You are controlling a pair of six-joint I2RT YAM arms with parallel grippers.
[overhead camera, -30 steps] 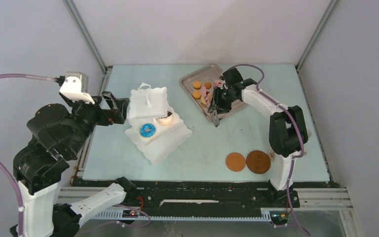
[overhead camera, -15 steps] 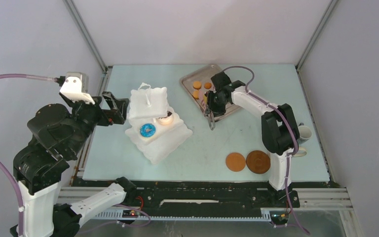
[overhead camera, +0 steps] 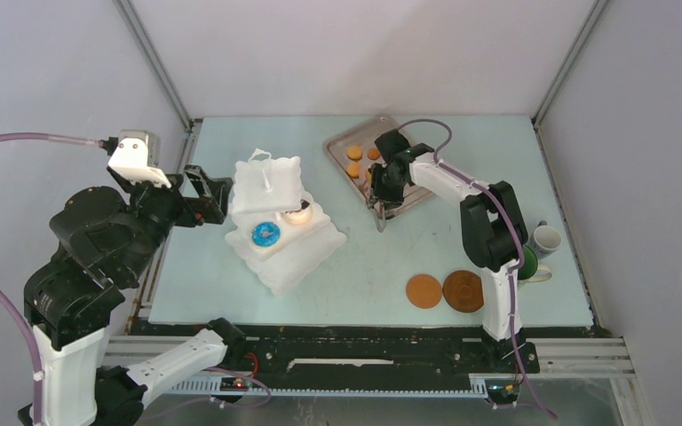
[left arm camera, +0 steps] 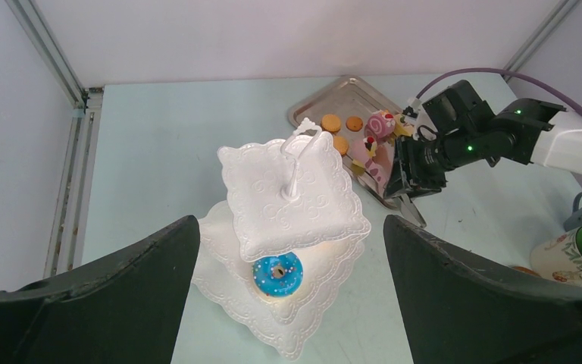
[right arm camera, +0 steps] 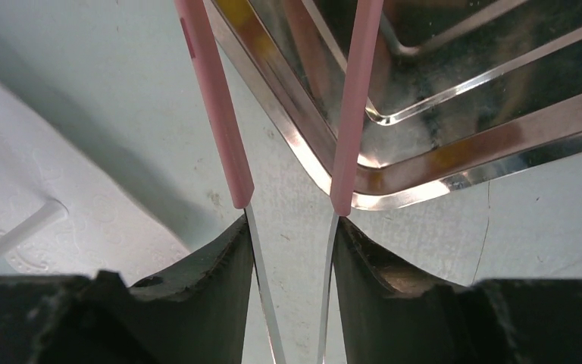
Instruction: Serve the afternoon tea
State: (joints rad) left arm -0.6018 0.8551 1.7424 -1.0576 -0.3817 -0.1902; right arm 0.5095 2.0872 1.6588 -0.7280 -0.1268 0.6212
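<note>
The white three-tier stand (overhead camera: 266,182) sits upright on the table (overhead camera: 231,142), about midway along the left edge and a little in from it. A blue doughnut (overhead camera: 265,234) lies on a lower tier, on the side facing the near edge. Just beside it, half under the top tier, is a second pastry (overhead camera: 299,211), brownish as far as the overhead view lets me tell. The other pastries are on the silver tray (overhead camera: 336,145) at the far edge, right of its middle: orange biscuits (overhead camera: 354,153) toward the tray's left end and pink cake slices (left arm camera: 379,125) just beside them. Two brown coasters (overhead camera: 424,291) lie side by side close to the near edge, toward the near right corner. At the right edge the green-lined mug (left arm camera: 568,258) and the small white cup (overhead camera: 546,238) stand just beside each other, partly behind the right arm in the overhead view. The right hand (right arm camera: 292,250) is over the tray's near rim, clenched on the pink tongs (right arm camera: 212,106). Its fingers press the tongs' metal blades, and the two pink arms run apart, one over bare table, the other over the tray's corner. The left hand (overhead camera: 218,199) hangs released, fingers spread wide, by the left edge, near the stand but apart from it.
</note>
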